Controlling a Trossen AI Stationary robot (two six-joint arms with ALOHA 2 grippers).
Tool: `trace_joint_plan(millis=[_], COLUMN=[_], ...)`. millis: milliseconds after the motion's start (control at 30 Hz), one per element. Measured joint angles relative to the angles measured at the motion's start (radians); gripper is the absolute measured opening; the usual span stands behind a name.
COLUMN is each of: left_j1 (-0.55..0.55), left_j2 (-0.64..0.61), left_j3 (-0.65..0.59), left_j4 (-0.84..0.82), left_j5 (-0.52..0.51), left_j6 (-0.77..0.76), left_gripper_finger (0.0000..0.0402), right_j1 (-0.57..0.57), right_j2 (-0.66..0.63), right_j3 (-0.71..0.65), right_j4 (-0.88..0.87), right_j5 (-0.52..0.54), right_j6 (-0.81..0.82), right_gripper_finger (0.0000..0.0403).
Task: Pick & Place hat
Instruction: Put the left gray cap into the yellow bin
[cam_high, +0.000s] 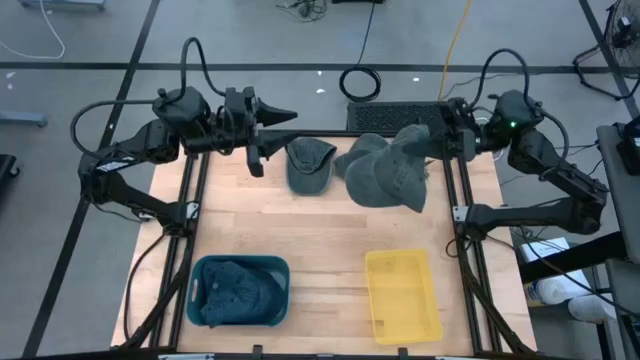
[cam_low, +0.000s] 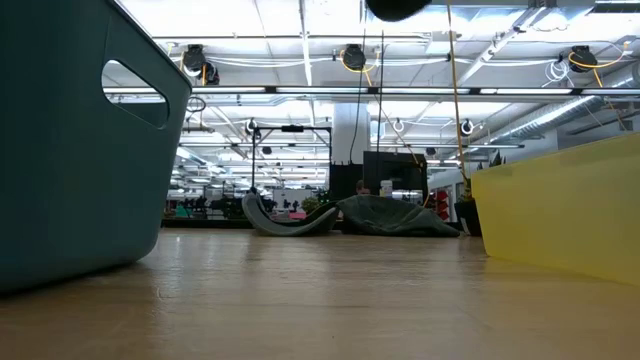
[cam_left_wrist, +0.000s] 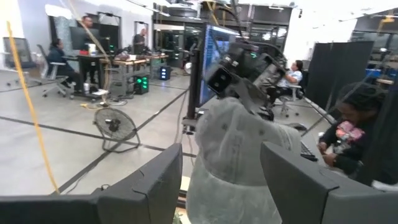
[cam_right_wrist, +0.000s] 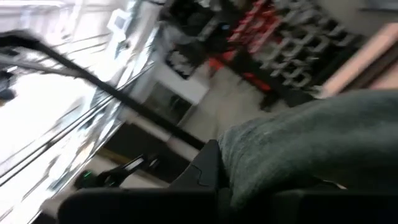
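Observation:
A grey-green hat (cam_high: 400, 172) hangs in the air over the table's far right part, with my right gripper (cam_high: 432, 140) shut on it. In the left wrist view the same hat (cam_left_wrist: 233, 155) hangs under that gripper (cam_left_wrist: 239, 74). My left gripper (cam_high: 280, 132) is held level at the far left, open, pointing at the hat from well short of it. Two more hats (cam_high: 310, 165) (cam_high: 360, 158) lie on the wood at the far edge, brims on the table. A teal bin (cam_high: 240, 265) at the near left holds hats. My right gripper holds the hat by its top part (cam_left_wrist: 227, 109), with the cloth bunched between the fingers (cam_right_wrist: 205, 171). It comes at the hat from the table's right, about level. The hat hangs below the fingers, lifted clear of the table, its brim lowest.
A yellow bin (cam_high: 403, 262) stands at the near right beside the teal bin, with bare wood between the bins and the hats. Black frame rails (cam_high: 190, 200) run along both sides of the table. People sit at desks in the room beyond.

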Motion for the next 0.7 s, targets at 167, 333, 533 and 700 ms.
trace_joint_plan(millis=[167,333,533,700], left_j1=[0.018,0.033,0.042,0.041], left_j2=[0.000,0.000,0.000,-0.010], left_j3=[0.000,0.000,0.000,0.000], left_j4=[0.004,0.006,0.006,0.007], left_j5=[-0.027,-0.038,-0.037,-0.037], left_j6=[-0.025,-0.056,-0.078,-0.076], left_gripper_finger=[0.0225,0.0225,0.0225,0.0225], right_j1=[0.136,0.308,0.537,0.716], right_j2=[-0.039,-0.047,-0.016,0.024], right_j3=[0.000,0.000,0.000,0.000], right_j4=[-0.122,-0.192,-0.230,-0.241], right_j5=[0.270,0.548,0.849,1.091], right_j6=[0.000,0.028,0.103,0.185], right_gripper_finger=[0.0000,0.0000,0.0000,0.0000])
